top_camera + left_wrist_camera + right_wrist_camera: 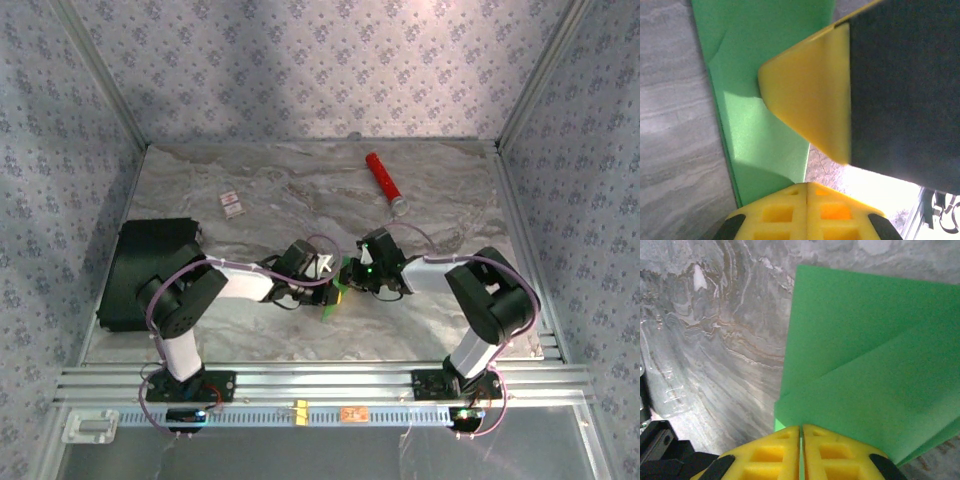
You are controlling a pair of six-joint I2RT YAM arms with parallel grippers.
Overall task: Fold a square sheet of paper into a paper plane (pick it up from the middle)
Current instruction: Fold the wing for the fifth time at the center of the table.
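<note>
Paper-folding task, mid-fold. The sheet of paper (pixel 333 296) lay at the middle of the surface (pixel 300 190), between the two hands and in contact with both. From above it showed as a narrow green strip, its long axis running roughly from far to near with a slight slant. The left hand (pixel 806 186) had its yellow fingers pressed together at the paper's near edge, apparently pinching it. The right hand (pixel 801 429) was slightly open, with a thin line of green showing in the gap between its fingers. In the right wrist view the paper carried a diagonal crease, one layer lying over another. A yellow finger (pixel 810 105), judged to belong to the right hand, rested against the green face just ahead of the left hand. Both arms were about equally near; the next crease would probably turn on the fold line lying between the two hands. A red tube (pixel 385 183) and a black box (pixel 150 270) lay well apart.
</note>
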